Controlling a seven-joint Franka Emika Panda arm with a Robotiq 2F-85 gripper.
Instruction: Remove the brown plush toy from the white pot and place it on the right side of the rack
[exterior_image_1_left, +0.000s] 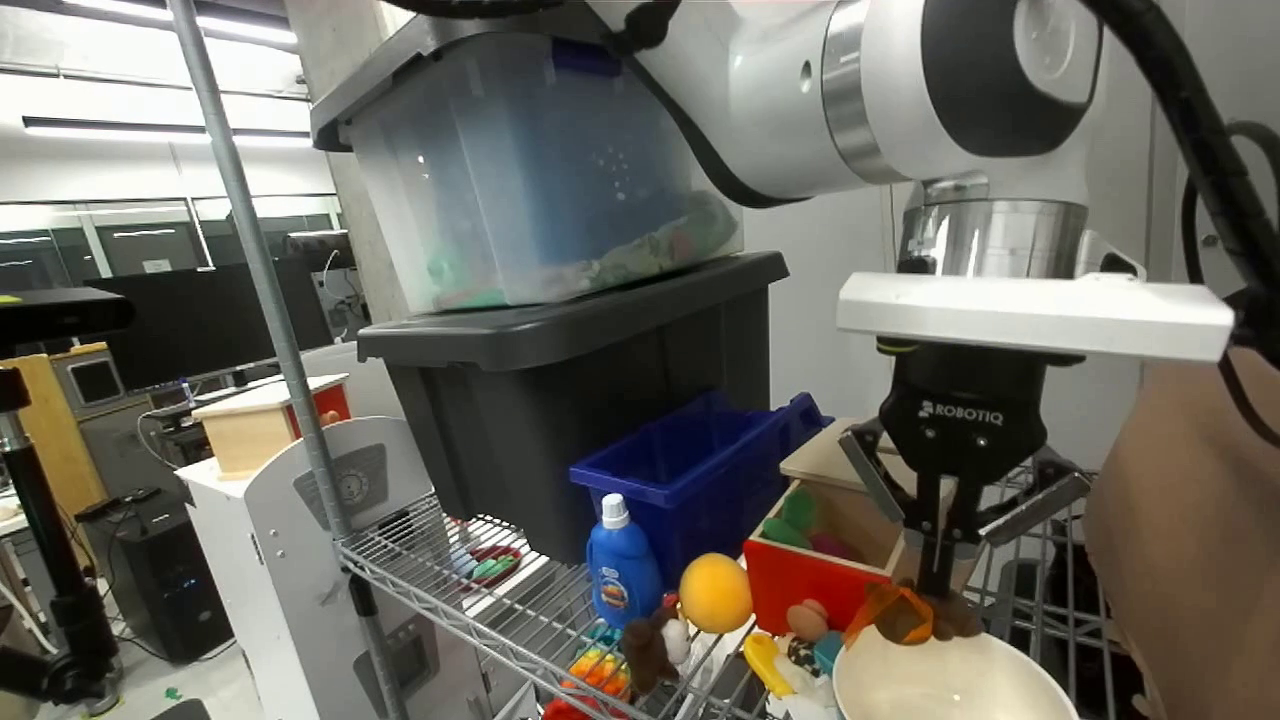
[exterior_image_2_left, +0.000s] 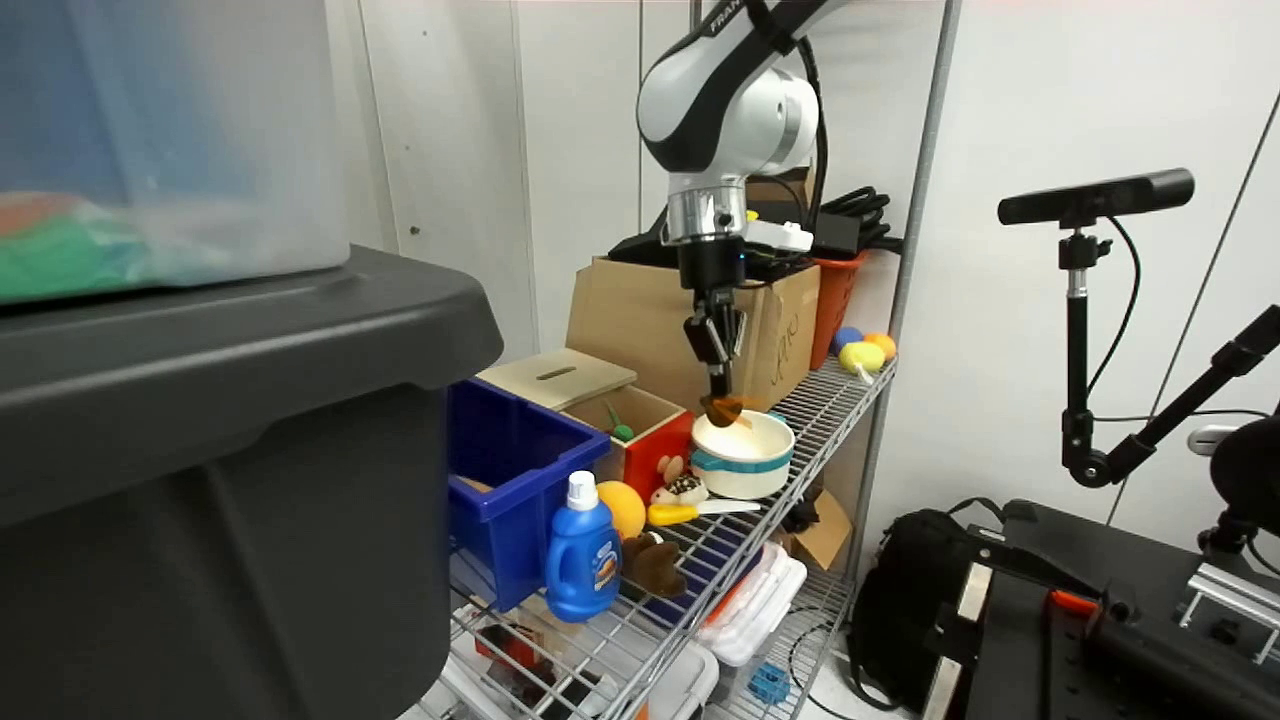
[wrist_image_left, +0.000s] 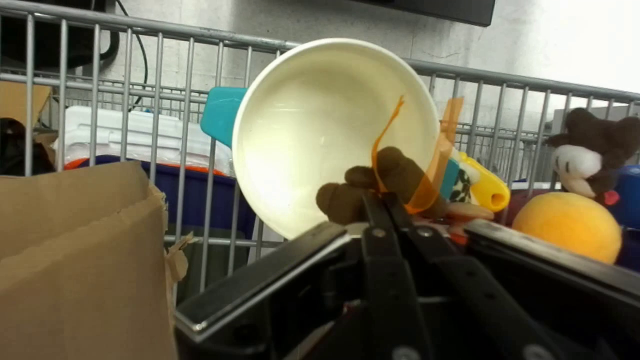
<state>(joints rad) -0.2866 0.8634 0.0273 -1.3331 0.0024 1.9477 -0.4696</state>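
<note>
The brown plush toy (wrist_image_left: 400, 172), with a see-through orange ribbon on it, is pinched at the tips of my gripper (wrist_image_left: 382, 197). The fingers stand close together, shut on it. In the wrist view the toy lies across the near right part of the white pot (wrist_image_left: 310, 115), whose visible inside is bare. Both exterior views show the toy at about rim height, over one side of the pot; whether it touches the rim I cannot tell. The pot, with teal handles, stands on the wire rack (exterior_image_1_left: 470, 625). My gripper (exterior_image_1_left: 935, 590) points down at a slight tilt.
Close to the pot are a red-fronted wooden box (exterior_image_2_left: 660, 450), a yellow-handled utensil (exterior_image_2_left: 672, 514), an orange ball (exterior_image_1_left: 716, 593) and a dark brown plush (exterior_image_2_left: 655, 567). A blue bottle (exterior_image_2_left: 583, 560) and blue bin (exterior_image_2_left: 530, 520) stand farther along. A cardboard box (wrist_image_left: 80, 270) flanks the pot.
</note>
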